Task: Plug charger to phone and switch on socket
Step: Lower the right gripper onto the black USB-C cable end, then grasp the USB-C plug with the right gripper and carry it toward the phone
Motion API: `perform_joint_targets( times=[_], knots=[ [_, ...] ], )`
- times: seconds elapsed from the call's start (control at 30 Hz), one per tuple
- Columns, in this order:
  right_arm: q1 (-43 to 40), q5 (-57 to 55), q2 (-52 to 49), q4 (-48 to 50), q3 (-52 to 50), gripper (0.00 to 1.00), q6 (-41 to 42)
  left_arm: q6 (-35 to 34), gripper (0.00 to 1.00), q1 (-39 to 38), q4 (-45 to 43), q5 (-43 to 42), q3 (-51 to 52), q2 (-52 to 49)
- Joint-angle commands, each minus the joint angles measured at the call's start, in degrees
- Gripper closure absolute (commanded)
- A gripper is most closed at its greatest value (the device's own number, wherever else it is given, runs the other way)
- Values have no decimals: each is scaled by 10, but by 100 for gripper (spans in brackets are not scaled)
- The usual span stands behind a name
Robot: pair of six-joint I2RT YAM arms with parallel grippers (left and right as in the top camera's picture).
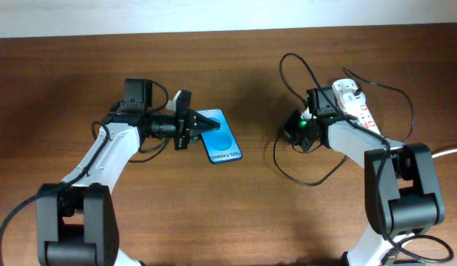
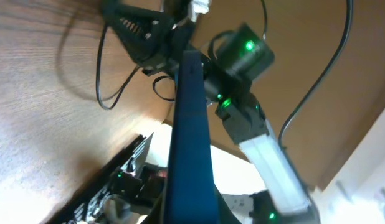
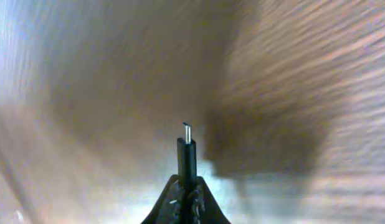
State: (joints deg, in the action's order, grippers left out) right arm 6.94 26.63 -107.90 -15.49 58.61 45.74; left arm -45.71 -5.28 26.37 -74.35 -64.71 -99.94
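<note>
Left gripper (image 1: 202, 127) sits at the phone's (image 1: 222, 140) left edge, w/ that edge btwn its fingers. Right gripper (image 1: 289, 134) is well right of the phone, w/ the charger (image 3: 187, 155) tip sticking out fwd from its fingers. Socket (image 1: 356, 103) lies farther right of the phone and a bit behind it, past the right gripper.

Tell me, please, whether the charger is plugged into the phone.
Not plugged in. The tip of the charger juts bare from the shut jaws of the right gripper; overhead, the phone sits apart, held by the left gripper.
</note>
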Motion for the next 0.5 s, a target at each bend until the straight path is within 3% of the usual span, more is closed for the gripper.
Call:
perform_joint_targets(
  times=[0.0,0.13,0.3,0.47],
  knots=[
    [-3,103,78,-52,-1,96,-156,74,100,2,-3,-59,-9,5],
    [-3,180,163,-190,-1,96,-278,124,100,2,-12,-104,-9,5],
    [-1,285,271,-341,-1,96,-414,124,100,0,-12,-104,-9,5],
    [9,416,307,-437,-1,96,-531,124,100,0,-13,-103,-9,5]
  ],
)
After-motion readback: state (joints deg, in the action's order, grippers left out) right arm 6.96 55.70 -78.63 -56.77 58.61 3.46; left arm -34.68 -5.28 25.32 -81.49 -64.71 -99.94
